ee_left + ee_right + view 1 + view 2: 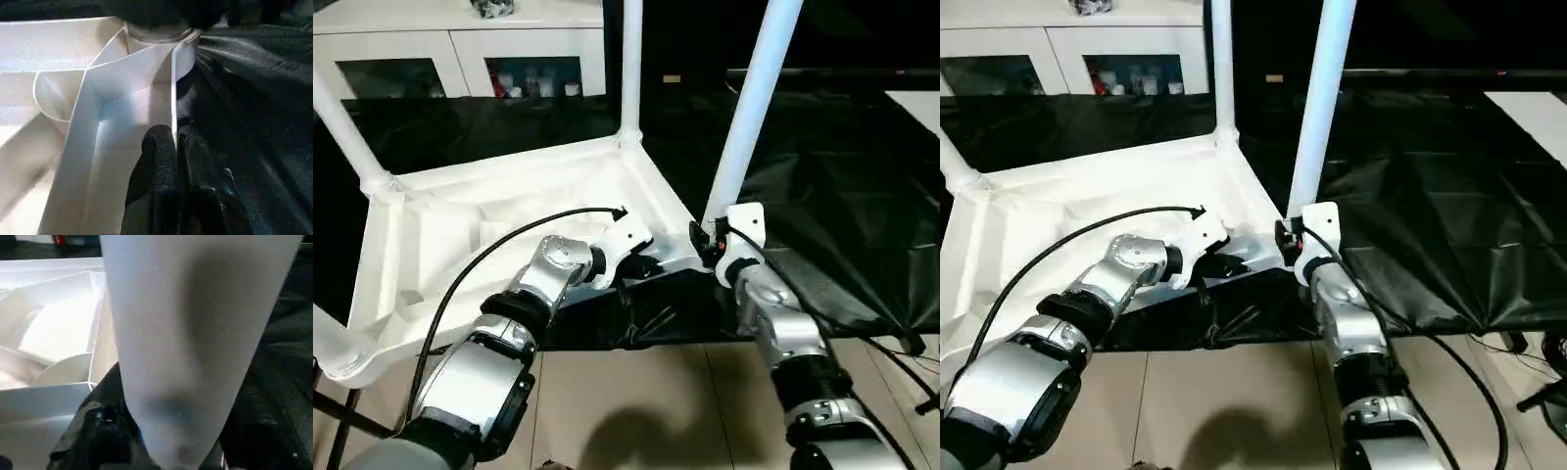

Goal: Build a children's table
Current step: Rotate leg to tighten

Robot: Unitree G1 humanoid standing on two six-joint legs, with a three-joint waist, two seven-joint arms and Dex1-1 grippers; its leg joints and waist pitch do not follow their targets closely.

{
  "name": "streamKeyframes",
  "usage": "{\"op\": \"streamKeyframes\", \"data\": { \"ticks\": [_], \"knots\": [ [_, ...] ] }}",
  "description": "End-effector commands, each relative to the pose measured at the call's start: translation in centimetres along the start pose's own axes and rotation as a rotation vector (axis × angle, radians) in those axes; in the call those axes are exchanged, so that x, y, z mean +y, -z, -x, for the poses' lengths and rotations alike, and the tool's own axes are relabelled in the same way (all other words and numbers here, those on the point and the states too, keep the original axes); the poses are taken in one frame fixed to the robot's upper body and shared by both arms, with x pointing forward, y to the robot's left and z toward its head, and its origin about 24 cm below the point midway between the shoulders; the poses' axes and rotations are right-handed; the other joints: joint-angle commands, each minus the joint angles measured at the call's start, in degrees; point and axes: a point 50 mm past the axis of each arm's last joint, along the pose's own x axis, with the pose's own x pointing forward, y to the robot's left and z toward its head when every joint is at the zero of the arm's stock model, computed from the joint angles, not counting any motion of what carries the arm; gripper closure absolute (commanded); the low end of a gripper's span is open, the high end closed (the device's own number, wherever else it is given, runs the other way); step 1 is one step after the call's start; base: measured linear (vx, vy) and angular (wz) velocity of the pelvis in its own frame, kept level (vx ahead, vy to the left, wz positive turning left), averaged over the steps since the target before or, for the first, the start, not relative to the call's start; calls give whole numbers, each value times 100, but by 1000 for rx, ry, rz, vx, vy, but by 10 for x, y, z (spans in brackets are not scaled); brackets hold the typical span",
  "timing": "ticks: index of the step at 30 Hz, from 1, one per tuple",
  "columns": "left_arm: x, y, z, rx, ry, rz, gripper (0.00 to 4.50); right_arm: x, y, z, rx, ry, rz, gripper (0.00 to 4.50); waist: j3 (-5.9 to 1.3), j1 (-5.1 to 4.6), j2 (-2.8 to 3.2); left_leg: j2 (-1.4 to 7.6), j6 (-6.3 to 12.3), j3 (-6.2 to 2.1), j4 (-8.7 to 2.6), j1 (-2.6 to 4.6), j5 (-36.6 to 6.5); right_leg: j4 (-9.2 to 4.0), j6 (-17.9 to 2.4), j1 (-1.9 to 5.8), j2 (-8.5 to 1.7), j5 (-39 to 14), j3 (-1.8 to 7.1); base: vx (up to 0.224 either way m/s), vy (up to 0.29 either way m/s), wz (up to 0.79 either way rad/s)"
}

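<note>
My right gripper is mostly hiding behind the leg it's clamping at the near corner socket, my left gripper is pinching the upside-down table top rim tight, black sheet underneath, white cabinet sitting behind.

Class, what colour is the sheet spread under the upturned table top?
Black sheet, clearest in the left eye view.

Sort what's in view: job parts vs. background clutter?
Job:
- table top, upside down
- near-right leg, right claw at its base
- far-right leg, socketed
- left legs
- left claw, pinching the top's rim

Background:
- white cabinet
- black sheet
- cables on the floor
</note>
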Motion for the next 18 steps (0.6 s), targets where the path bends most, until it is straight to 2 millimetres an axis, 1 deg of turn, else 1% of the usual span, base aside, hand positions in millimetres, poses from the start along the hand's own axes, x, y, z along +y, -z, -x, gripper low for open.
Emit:
{"op": "streamKeyframes", "data": {
  "ticks": [1,2,3,4,5,6,7,8,9,10,11,12,13,14,15,16,17,18],
  "knots": [
    [-9,-14,-11,-60,44,-59,450,22,21,0,88,-61,-40,171,-285,1,-18,156,23,-105,-435,128,-1487,-482,-1234,141,-271,-691,180,0,0,0],
    [-9,-13,-11,-59,42,-61,450,20,21,0,86,-56,-36,156,-289,23,-25,151,100,-97,-424,123,-1338,-457,-1275,161,-268,-474,173,0,0,0],
    [-8,-12,-10,-55,39,-71,450,18,20,1,80,-53,-26,146,-289,23,-25,151,100,-97,-424,123,-1338,-457,-1275,161,-268,-474,173,0,0,0],
    [-7,-11,-8,-53,42,-84,450,15,18,2,65,-48,-8,142,-291,37,-42,156,145,-93,-422,124,-1311,-462,-1281,169,-275,-492,171,0,0,0],
    [-7,-11,-8,-51,42,-92,450,13,16,4,53,-45,7,136,-289,51,-39,162,146,-95,-425,123,-1311,-466,-1265,170,-281,-559,172,0,0,0],
    [-7,-10,-7,-50,41,-97,450,11,15,5,46,-43,16,136,-289,51,-39,162,146,-95,-425,123,-1311,-466,-1265,170,-281,-559,172,0,0,0],
    [-5,-10,-5,-62,13,-105,450,5,11,10,23,-57,32,136,-285,78,-53,167,155,-93,-425,131,-1304,-477,-1194,180,-271,-601,173,0,0,0],
    [-5,-10,-5,-62,13,-105,450,5,11,10,23,-57,32,136,-294,83,-59,165,172,-97,-421,116,-1244,-454,-1184,192,-280,-535,176,0,0,0],
    [-3,-10,-4,-69,2,-99,450,3,10,13,11,-73,44,136,-289,92,-66,163,188,-95,-425,112,-1237,-461,-1160,193,-275,-536,173,0,0,0],
    [-2,-10,-3,-89,-19,-87,406,-2,8,20,0,-95,69,131,-285,97,-103,162,208,-95,-417,109,-1194,-461,-1143,207,-269,-524,171,0,0,0],
    [0,-11,-2,-109,-28,-68,406,-6,6,26,-8,-122,88,131,-284,117,-91,162,231,-91,-411,111,-1194,-460,-1130,196,-274,-540,175,0,0,0],
    [0,-11,-1,-111,-30,-66,395,-7,6,27,-8,-126,90,131,-279,127,-85,164,251,-89,-412,118,-1208,-471,-1102,195,-276,-574,177,0,0,0],
    [1,-11,0,-121,-40,-54,395,-10,5,33,-10,-149,106,131,-278,156,-90,165,295,-96,-412,105,-1217,-485,-1076,201,-290,-705,172,0,0,0],
    [2,-9,3,-127,-28,-37,395,-14,3,43,-14,-189,130,131,-283,152,-107,168,290,-93,-409,104,-1212,-478,-1079,200,-287,-705,173,0,0,0],
    [2,-7,5,-130,-17,-26,388,-17,2,50,-17,-218,147,131,-290,174,-100,190,307,-105,-405,103,-1136,-454,-1079,212,-283,-547,177,0,0,0],
    [4,-6,9,-139,-27,-15,374,-19,0,57,-19,-240,164,131,-289,177,-109,190,332,-115,-405,85,-1050,-432,-1074,232,-274,-374,173,0,0,0],
    [8,-6,15,-164,-40,14,359,-22,-3,66,-22,-272,181,131,-302,155,-135,166,412,-109,-379,60,-905,-392,-1124,231,-267,-30,165,0,0,0],
    [10,-6,18,-174,-48,22,352,-23,-4,70,-23,-285,186,131,-318,162,-136,165,487,-124,-360,30,-698,-345,-1176,276,-271,315,150,0,0,0]
  ]
}}
